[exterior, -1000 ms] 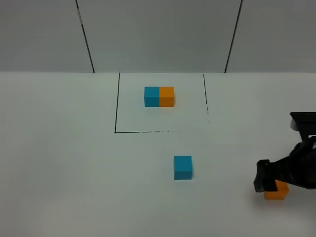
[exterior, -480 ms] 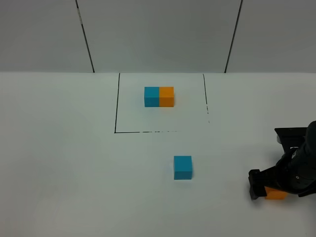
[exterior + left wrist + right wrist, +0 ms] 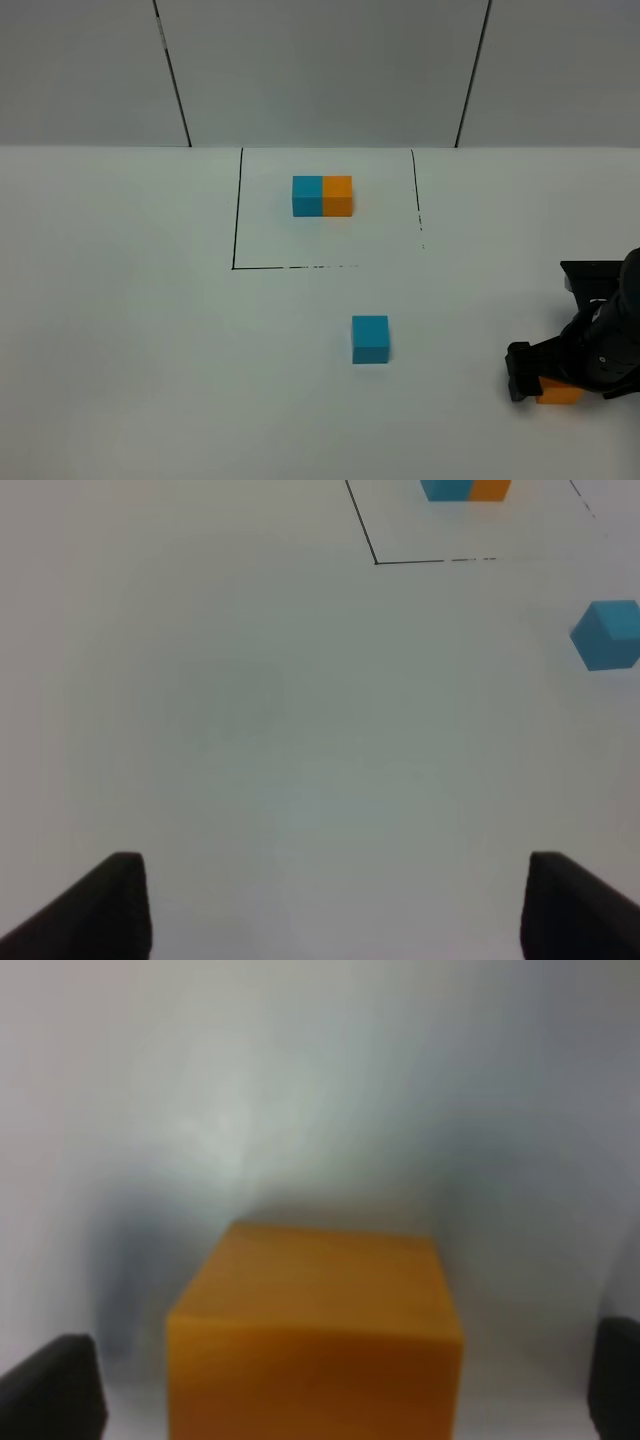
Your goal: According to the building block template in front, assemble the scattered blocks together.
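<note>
White worktop (image 3: 120,330), grey wall (image 3: 320,70) behind. Straddled orange cube (image 3: 560,393) at near right with right hand (image 3: 558,378) spread wide, clamping nothing yet. Risked shoving or skewing cube if closed off-centre. Sat well apart from blue cube (image 3: 370,338), mid-worktop.

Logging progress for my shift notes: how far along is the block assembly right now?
Nothing is joined yet: the blue cube sits alone in front of the outlined square holding the template. In hand: the right gripper straddles the orange cube, fingers open on either side, not gripping. Still to do: grip it and set it against the blue cube's right side, matching the template. The left gripper is open, holding nothing.
</note>
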Motion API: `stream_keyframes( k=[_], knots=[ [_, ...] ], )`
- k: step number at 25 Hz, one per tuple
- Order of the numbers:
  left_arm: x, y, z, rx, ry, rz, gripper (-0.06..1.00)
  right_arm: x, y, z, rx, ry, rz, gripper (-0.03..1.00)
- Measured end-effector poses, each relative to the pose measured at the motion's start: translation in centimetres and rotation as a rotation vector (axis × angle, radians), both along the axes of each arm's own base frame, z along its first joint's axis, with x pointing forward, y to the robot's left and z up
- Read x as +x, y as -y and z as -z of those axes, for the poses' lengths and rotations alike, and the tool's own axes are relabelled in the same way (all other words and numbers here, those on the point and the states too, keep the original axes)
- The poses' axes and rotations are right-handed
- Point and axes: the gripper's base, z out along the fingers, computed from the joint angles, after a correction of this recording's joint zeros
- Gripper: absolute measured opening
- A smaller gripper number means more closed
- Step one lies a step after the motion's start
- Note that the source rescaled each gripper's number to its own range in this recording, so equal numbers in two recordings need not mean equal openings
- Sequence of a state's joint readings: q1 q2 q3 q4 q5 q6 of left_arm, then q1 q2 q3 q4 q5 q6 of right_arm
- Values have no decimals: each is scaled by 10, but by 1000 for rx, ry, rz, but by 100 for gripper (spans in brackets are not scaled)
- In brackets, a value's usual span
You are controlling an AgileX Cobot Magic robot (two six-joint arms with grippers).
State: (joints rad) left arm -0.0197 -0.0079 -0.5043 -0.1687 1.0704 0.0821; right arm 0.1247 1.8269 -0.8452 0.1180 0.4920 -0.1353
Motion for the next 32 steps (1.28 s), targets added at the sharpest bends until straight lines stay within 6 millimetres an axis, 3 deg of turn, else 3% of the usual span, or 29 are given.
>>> stream_keyframes(
  k=[7,10,13,16,20,24,29,32],
  knots=[
    [0,0,0,0,0,0,61,5,0,3,-7,-32,-7,75],
    [0,0,0,0,0,0,61,7,0,3,-11,-36,-9,63],
    [0,0,0,0,0,0,60,10,0,2,-8,-39,-7,39],
    [0,0,0,0,0,0,60,10,-2,1,0,-78,-18,0],
    [0,0,0,0,0,0,60,16,-6,-10,-1,-132,-92,1],
    [0,0,0,0,0,0,60,32,-24,-37,-62,-127,-299,1],
    [0,0,0,0,0,0,60,50,-60,-74,-269,-44,-767,1],
    [0,0,0,0,0,0,60,52,-82,-87,-354,6,-1037,1]
  ],
)
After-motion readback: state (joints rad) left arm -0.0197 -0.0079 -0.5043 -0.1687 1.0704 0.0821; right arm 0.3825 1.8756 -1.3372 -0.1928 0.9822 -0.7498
